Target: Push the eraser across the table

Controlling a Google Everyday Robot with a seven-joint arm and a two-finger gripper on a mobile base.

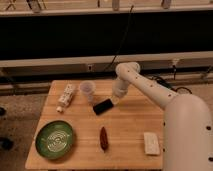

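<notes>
The hand [115, 99] sits low at the right end of the eraser [102, 106], near the back middle of the desk [127, 132]; I cannot tell its state. 1 clear cup [87, 90] stands just left of the eraser

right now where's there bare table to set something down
Bare wood lies between the dark red item and the whitish block, and across the right part of the table. The back left is crowded: bottle, cup, eraser with the gripper beside it. Green plate fills the front left.
</notes>
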